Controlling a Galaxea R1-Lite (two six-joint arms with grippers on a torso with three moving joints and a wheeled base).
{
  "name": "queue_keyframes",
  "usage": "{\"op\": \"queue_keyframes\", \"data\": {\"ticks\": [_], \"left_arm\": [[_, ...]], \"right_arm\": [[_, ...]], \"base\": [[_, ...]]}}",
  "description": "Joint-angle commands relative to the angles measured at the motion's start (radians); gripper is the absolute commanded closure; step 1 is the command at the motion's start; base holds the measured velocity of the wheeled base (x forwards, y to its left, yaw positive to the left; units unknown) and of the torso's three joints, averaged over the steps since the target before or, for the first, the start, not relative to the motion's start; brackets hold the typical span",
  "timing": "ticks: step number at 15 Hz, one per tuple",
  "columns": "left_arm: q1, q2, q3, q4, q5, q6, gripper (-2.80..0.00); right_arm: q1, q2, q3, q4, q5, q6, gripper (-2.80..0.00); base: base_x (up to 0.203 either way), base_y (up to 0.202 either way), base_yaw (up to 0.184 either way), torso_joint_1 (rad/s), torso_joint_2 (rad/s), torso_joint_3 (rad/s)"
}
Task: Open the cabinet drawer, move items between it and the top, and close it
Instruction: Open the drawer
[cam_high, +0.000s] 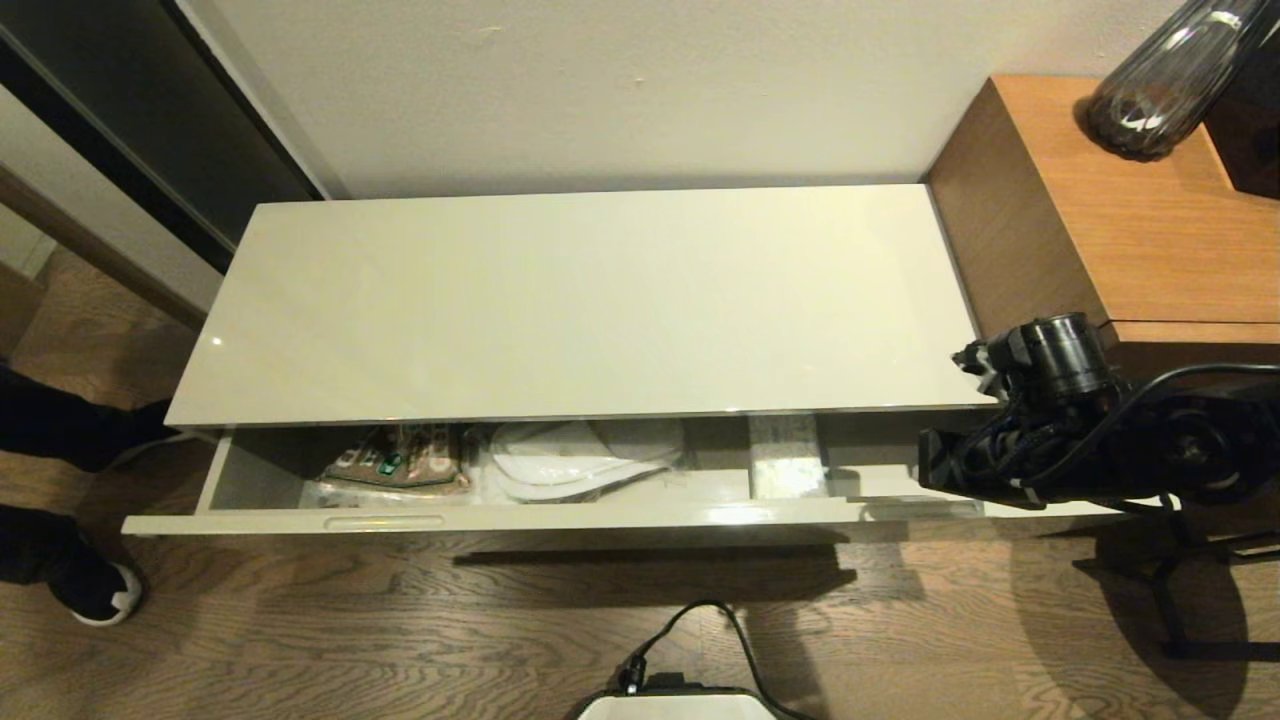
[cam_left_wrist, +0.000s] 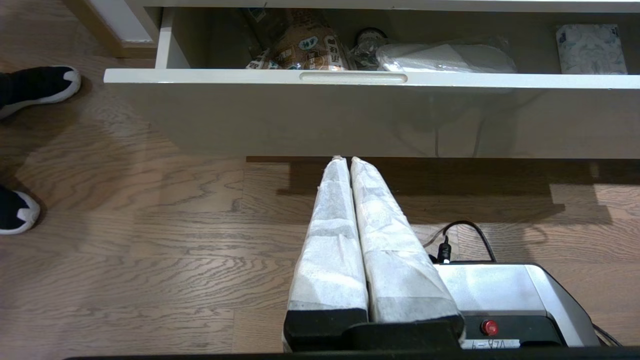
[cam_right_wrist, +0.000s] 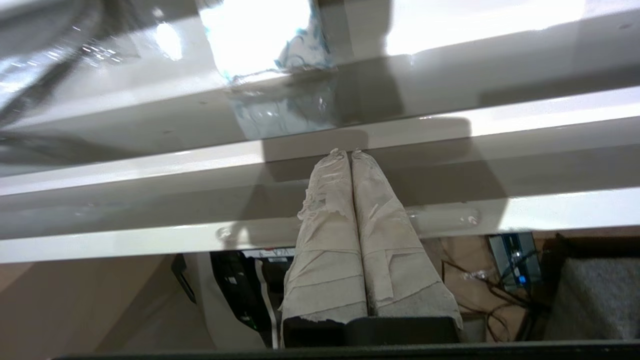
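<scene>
Wood flooring runs under a low cream cabinet set against a pale wall, with a taller orange-brown unit (cam_high: 1110, 210) at its right end. I read the drawer (cam_high: 560, 515) as only partly pulled out; its front stands forward of the cabinet top (cam_high: 580, 300), which carries nothing yet.

Inside the drawer, starting from its left wall, I see a brown printed packet (cam_high: 400, 460), then the wrapped white slippers (cam_high: 575, 460) just beside it, then the tissue pack (cam_high: 785, 455) further right, apart from the slippers. In the left wrist view a small dark ring (cam_left_wrist: 370, 36) sits between the packet and the slippers.

My right gripper (cam_right_wrist: 345, 151) hangs over the drawer's front edge near its right slot handle, fingers pressed together with nothing between them, tips aimed just below the tissue pack. My left gripper (cam_left_wrist: 345, 159) is parked low in front of the drawer face, fingers also pressed together.

So opening looks at least begun, perhaps enough. Lifting the slippers and tissue pack onto the top, and closing the drawer, are left.
</scene>
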Motion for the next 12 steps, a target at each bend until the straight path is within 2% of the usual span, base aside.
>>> {"op": "queue_keyframes", "data": {"ticks": [1,4,12], "left_arm": [[0.000,0.001,0.000,-0.001,0.000,-0.001,0.00],[0.000,0.001,0.000,-0.001,0.000,-0.001,0.00],[0.000,0.001,0.000,-0.001,0.000,-0.001,0.00]], "right_arm": [[-0.001,0.051,-0.002,-0.002,0.001,0.003,0.00],[-0.001,0.086,0.000,-0.074,0.001,0.022,0.00],[0.000,0.041,0.085,-0.074,0.000,0.038,0.00]], "base": [[0.000,0.000,0.000,0.000,0.00,0.000],[0.000,0.000,0.000,0.000,0.00,0.000],[0.000,0.000,0.000,0.000,0.00,0.000]]}}
